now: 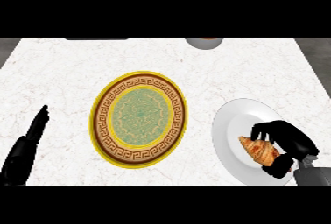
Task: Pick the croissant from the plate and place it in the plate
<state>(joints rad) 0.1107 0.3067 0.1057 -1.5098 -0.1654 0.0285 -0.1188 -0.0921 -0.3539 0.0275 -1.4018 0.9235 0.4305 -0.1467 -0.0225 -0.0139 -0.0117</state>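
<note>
Marble counter (pixel 258 70) | croissant (pixel 258 148) diagonal, tip upper-left | right robot hand (pixel 284 142) curled around it

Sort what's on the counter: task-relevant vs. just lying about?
In the job:
- croissant, on the white plate
- right hand, fingers curled round the croissant
- patterned plate at centre, nothing on it, the likely target

Lying about:
- round item at the counter's far edge, cut off, can't identify
- dark flat item at the far left edge
- left hand, open, resting at lower left

The croissant (pixel 258 149) lies on the right plate (pixel 236 120); another plate (pixel 139 119) sits left of it.
</note>
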